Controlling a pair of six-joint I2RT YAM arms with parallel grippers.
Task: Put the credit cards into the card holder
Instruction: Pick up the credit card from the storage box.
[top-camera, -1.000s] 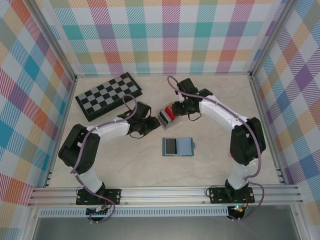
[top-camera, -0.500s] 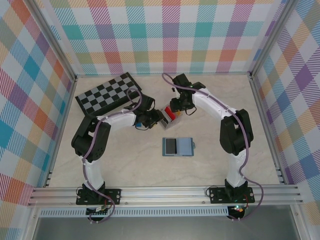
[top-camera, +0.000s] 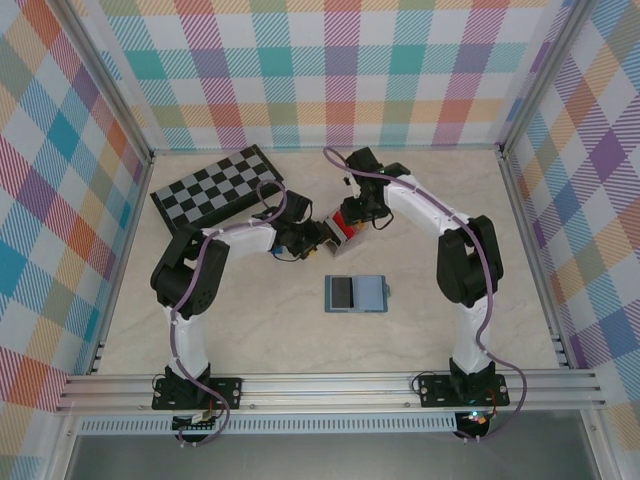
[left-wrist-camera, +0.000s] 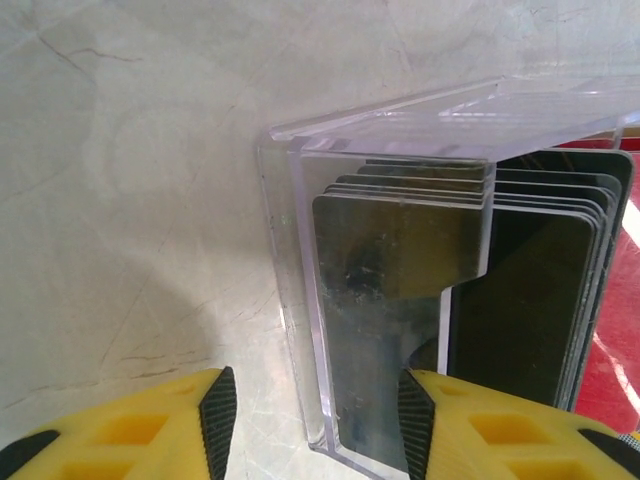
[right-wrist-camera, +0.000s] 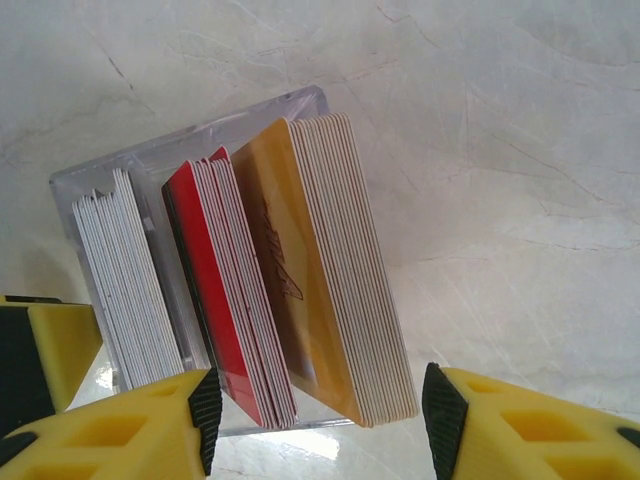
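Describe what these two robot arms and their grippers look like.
Both the left arm and right arm have white tubular links between chunky black joints, rising from black bases. A purple cable loops along each. The left gripper and right gripper carry blocky yellow fingers with black inner pads.

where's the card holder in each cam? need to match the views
Top external: card holder just above frame centre.
Left wrist: card holder fills the right half, its clear wall nearest the camera.
Right wrist: card holder left of centre, seen from above.
Shared landmark: the red cards standing in it.
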